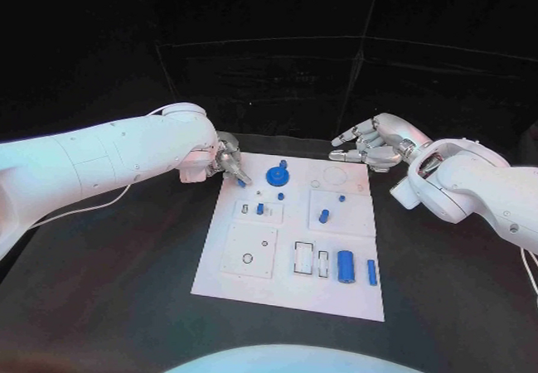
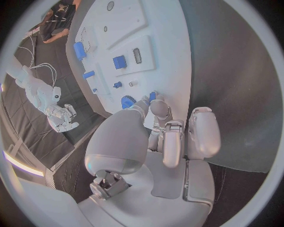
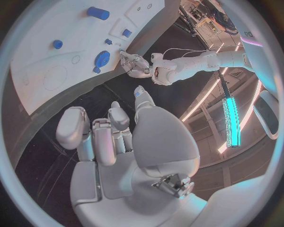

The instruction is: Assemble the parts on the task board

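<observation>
Left hand sits at the task board's far-left corner, fingertips at a small blue part, hold unclear; blue round part lies just inboard, so left is nearer than right hand, fingers loosely curled, empty.
</observation>
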Action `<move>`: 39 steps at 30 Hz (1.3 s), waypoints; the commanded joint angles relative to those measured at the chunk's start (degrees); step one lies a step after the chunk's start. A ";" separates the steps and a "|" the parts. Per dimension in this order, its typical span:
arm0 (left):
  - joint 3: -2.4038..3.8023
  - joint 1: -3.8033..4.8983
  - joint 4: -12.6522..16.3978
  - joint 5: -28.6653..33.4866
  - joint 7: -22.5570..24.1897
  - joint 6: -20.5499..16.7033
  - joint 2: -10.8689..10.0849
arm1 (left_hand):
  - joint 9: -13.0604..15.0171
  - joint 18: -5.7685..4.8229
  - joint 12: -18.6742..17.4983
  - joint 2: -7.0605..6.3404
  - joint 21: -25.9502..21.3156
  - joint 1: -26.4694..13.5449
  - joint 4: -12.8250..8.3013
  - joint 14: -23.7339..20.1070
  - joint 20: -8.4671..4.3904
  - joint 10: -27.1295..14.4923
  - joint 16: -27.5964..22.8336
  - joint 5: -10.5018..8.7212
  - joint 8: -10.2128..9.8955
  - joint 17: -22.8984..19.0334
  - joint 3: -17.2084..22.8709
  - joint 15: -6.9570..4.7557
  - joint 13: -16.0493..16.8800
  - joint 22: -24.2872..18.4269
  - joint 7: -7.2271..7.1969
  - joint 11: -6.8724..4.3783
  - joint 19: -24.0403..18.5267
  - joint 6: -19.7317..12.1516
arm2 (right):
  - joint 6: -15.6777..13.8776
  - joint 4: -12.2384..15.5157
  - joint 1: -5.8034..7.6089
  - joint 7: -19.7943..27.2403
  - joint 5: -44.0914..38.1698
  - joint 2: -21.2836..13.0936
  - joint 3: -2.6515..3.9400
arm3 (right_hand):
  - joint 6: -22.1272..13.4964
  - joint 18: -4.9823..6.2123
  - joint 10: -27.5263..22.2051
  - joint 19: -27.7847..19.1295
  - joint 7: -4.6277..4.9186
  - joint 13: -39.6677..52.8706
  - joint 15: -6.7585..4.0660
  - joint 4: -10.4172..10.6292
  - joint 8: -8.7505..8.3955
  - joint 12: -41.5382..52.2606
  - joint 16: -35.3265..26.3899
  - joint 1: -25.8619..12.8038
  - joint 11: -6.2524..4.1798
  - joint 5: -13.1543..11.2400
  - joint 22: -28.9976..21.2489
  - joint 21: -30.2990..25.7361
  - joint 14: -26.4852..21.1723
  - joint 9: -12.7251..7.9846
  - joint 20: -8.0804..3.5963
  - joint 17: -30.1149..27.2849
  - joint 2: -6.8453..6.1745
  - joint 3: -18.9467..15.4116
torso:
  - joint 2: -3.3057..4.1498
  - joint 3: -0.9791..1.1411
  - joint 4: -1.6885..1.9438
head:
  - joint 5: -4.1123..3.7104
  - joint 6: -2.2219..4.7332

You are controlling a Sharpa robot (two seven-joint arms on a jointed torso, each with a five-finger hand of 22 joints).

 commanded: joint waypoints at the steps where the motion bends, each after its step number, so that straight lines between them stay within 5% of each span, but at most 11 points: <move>1: 0.08 0.12 1.83 1.93 0.39 -2.75 -1.18 | 1.17 0.32 -0.13 -0.44 -0.39 -1.50 -7.27 6.15 -0.17 0.63 0.18 0.14 0.36 15.09 8.28 -0.05 -0.02 0.07 -0.13 -0.03 -0.11 -0.21 | 0.59 -0.05 0.11 0.34 -0.07 0.04 0.03 | 0.05 0.72 -0.38 -0.27 -0.08 -0.05 -0.27 0.02 0.21 -0.15 -0.37 0.10 -0.18 0.06 -0.05 -0.35 3.72 0.04 0.08 5.32 0.53 -0.30 | -0.02 0.02 0.10 | 0.08 -0.05; 12: 0.08 0.00 10.73 2.70 -0.65 -9.93 -6.18 | 1.79 0.30 0.90 -1.40 -0.32 -3.71 -7.90 6.15 -0.24 1.42 0.18 0.13 1.31 15.09 11.51 -0.16 1.03 0.36 -0.29 -0.17 0.04 -0.16 | 0.82 -0.22 0.11 0.27 -0.07 0.00 0.03 | 0.05 0.73 -0.41 -0.30 -0.08 -0.10 -0.27 0.04 0.22 -0.19 -0.42 0.09 -0.18 0.06 -0.11 -0.38 3.70 0.04 0.08 5.24 0.54 -0.35 | -0.05 0.05 0.12 | 0.44 -0.11; 20: -0.01 -1.50 16.72 1.99 -0.59 -13.89 -9.25 | 1.97 0.25 1.06 -1.76 -0.17 -4.21 -8.18 6.15 -0.29 1.55 0.18 0.13 1.60 15.09 12.46 -0.20 1.15 0.62 -0.35 -0.23 0.19 -0.19 | 0.98 -0.43 0.11 0.27 -0.07 0.15 0.02 | 0.05 0.73 -0.41 -0.30 -0.08 -0.10 -0.27 0.04 0.22 -0.19 -0.42 0.09 -0.18 0.06 -0.11 -0.38 3.70 0.04 0.08 5.24 0.54 -0.35 | -0.05 0.07 0.38 | 0.75 -0.22; 29: -0.06 -3.22 20.03 -1.44 -0.70 -14.91 -10.87 | 2.07 0.25 1.01 -2.00 -0.18 -4.49 -8.39 6.15 -0.31 1.53 0.18 0.13 1.77 15.09 13.09 -0.23 1.01 0.64 -0.38 -0.25 0.21 -0.24 | 1.12 -0.59 0.10 0.25 -0.07 0.18 0.01 | 0.05 0.73 -0.41 -0.30 -0.08 -0.10 -0.27 0.04 0.22 -0.19 -0.42 0.09 -0.18 0.06 -0.11 -0.38 3.70 0.04 0.08 5.24 0.54 -0.35 | 0.00 0.07 0.27 | 0.96 -0.47; 39: -0.09 -3.66 21.37 -2.08 -1.35 -13.47 -11.36 | 2.15 0.24 1.09 -2.31 -0.17 -4.78 -8.61 6.15 -0.33 1.58 0.18 0.12 1.91 15.09 13.72 -0.24 1.07 0.68 -0.39 -0.27 0.24 -0.30 | 1.23 -0.82 0.09 0.32 -0.07 0.31 0.01 | 0.05 0.73 -0.41 -0.30 -0.08 -0.10 -0.27 0.04 0.22 -0.19 -0.42 0.09 -0.18 0.06 -0.11 -0.38 3.70 0.04 0.08 5.24 0.54 -0.35 | 0.03 0.08 0.30 | 1.03 -0.87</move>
